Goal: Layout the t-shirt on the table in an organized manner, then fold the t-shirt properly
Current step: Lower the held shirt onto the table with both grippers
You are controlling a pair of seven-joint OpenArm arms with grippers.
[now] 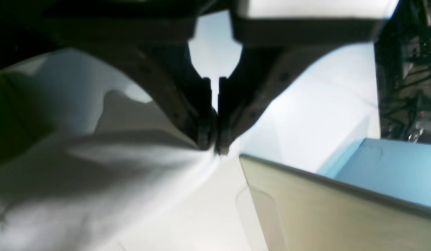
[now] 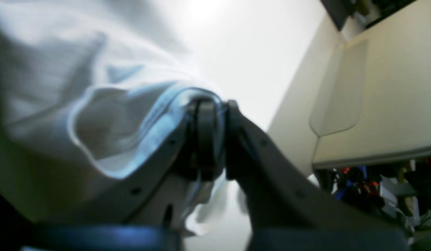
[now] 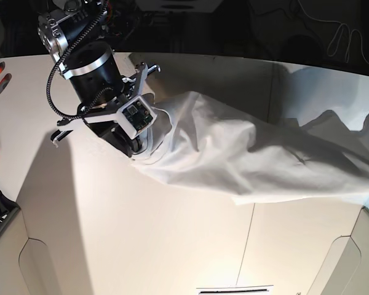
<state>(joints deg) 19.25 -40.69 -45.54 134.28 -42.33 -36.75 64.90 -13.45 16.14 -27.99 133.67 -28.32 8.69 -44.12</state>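
T-shirt: large plain white soft-fabric t-shirt, stretched in a long band across the far half of the table, still bunched and creased, not laid flat.
Table: wide matte white tabletop with a thin dark seam; the near half is bare, and the garment's lower edge reaches about mid-table.
Right hand: right hand is clamped on a gathered fold of the t-shirt; cloth wraps over one finger and hangs below the jaws. In the base view it sits at the picture's left end of the garment.
Left hand: left hand is pinched tight on a point of the fabric, which fans out from the fingertips in taut creases. The base view does not show this hand; the shirt runs off that view's right edge.
Reason for the hold: judged, the two grips at opposite ends pull the cloth between them to spread it.
Stage: judged, laying-out under way; folding not yet begun.
Risk: judged, the gathered end may stay wrinkled once released.
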